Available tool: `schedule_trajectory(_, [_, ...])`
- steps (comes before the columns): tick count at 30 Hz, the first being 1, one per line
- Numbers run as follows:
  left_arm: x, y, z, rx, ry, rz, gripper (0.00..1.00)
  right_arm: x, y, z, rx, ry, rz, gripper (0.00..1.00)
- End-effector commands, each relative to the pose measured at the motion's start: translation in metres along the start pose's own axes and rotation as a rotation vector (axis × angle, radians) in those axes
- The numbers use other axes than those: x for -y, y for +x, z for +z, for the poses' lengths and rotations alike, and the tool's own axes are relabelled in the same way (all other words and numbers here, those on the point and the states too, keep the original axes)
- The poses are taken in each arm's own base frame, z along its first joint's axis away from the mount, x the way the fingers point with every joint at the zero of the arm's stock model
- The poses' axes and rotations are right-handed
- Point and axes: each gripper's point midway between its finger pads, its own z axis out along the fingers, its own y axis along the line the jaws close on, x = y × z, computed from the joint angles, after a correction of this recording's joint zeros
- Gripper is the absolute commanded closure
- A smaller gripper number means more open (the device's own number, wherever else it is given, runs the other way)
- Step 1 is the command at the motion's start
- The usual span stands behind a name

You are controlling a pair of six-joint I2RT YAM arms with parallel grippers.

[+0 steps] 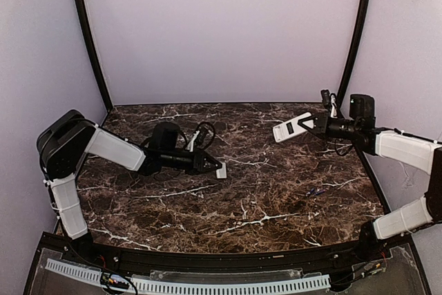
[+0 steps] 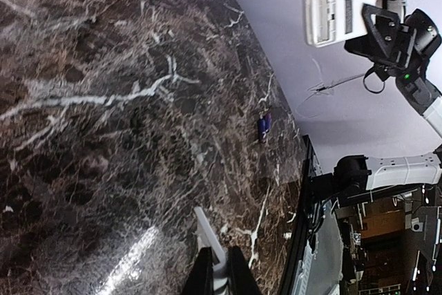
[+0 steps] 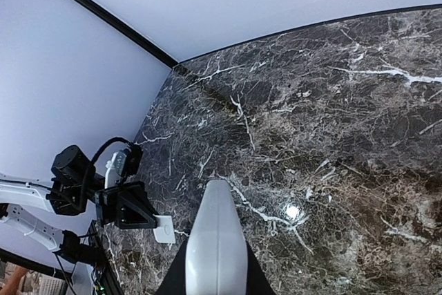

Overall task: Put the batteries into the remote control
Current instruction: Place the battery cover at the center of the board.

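Two end effectors are each closed on something. The left end effector (image 1: 215,168) is clamped tight on a small white cover plate (image 1: 222,170), low over the middle of the dark marble surface (image 1: 228,219). The right end effector (image 1: 309,124) grips the remote control (image 1: 290,128) by one end, with its white back showing, raised at the far right. The batteries (image 1: 316,191) lie on the right half of the surface, well apart from both.

Overhead, close wrist views; seemingly common tabletop (image 1: 242,191)
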Motion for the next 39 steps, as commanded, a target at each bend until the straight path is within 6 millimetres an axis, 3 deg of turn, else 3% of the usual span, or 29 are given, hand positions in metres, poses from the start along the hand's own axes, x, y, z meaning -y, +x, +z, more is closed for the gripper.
schedule_trajectory(1, [-0.020, 0.027, 0.004, -0.095, -0.032, -0.057, 0.95, 0.000, 0.015, 0.000, -0.052, -0.032, 0.000, 1.00])
schedule_trajectory(8, [-0.040, 0.036, 0.006, -0.133, -0.111, -0.075, 0.89, -0.001, 0.020, 0.003, -0.080, -0.057, 0.009, 1.00])
schedule_trajectory(15, [-0.062, 0.038, 0.003, -0.146, -0.228, -0.081, 0.70, 0.001, 0.023, 0.004, -0.103, -0.050, 0.008, 1.00])
schedule_trajectory(19, [-0.068, 0.029, -0.004, -0.127, -0.308, -0.035, 0.56, 0.004, 0.023, 0.002, -0.099, -0.030, 0.006, 1.00])
schedule_trajectory(22, [-0.060, 0.012, -0.013, -0.078, -0.344, 0.041, 0.43, 0.009, 0.021, -0.002, -0.090, -0.007, 0.010, 1.00])
schedule_trajectory(26, [-0.047, -0.012, -0.024, -0.011, -0.383, 0.157, 0.36, 0.017, 0.020, -0.008, -0.082, 0.018, 0.028, 1.00])
schedule_trajectory(29, [-0.038, -0.018, -0.027, 0.007, -0.388, 0.248, 0.32, 0.015, 0.027, -0.006, -0.118, -0.019, 0.038, 1.00])
schedule_trajectory(35, [0.010, -0.033, -0.028, 0.083, -0.330, 0.518, 0.13, -0.013, 0.047, 0.014, -0.240, -0.170, 0.013, 1.00])
schedule_trajectory(39, [0.028, -0.028, -0.021, 0.047, -0.261, 0.607, 0.17, -0.030, 0.066, 0.030, -0.367, -0.247, -0.008, 1.00])
